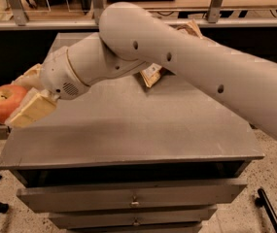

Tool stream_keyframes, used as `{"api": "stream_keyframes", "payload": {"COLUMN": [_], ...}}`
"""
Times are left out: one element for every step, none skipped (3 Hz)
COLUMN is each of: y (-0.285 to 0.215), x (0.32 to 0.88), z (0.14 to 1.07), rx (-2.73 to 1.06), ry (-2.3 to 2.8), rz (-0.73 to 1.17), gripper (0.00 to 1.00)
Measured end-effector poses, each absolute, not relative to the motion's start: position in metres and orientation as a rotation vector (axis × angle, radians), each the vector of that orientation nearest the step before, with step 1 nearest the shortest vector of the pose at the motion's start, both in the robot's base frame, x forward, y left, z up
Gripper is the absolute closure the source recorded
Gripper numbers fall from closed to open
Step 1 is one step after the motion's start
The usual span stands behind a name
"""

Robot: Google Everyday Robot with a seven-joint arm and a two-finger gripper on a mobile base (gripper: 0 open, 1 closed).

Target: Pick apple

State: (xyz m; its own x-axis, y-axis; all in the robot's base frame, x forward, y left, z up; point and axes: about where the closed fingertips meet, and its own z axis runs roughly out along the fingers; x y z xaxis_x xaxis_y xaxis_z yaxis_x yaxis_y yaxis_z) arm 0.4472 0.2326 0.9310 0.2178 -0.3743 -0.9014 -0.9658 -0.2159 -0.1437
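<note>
I log the grey metal drawer cabinet [138, 130] nearest me, with its flat top facing up. At nine o'clock, just past the top's left edge, the gripper [20, 100] has its tan fingers [33, 109] clamped on the round red-orange apple [2, 102], which is held off the surface. Toward twelve o'clock, a crumpled snack bag [152, 74] lies on the top, partly hidden behind the white arm [177, 47].

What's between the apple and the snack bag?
In the camera view: the gripper, clamped on the apple past the cabinet's edge, then the white arm up to the snack bag.
</note>
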Motion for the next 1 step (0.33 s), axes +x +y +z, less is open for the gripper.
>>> {"api": "stream_keyframes", "payload": {"y": [0.2327], "x": [0.4471], "z": [0.931], "rx": [-1.729], "ry": [1.257], "rz": [0.978], "gripper": [1.0]}}
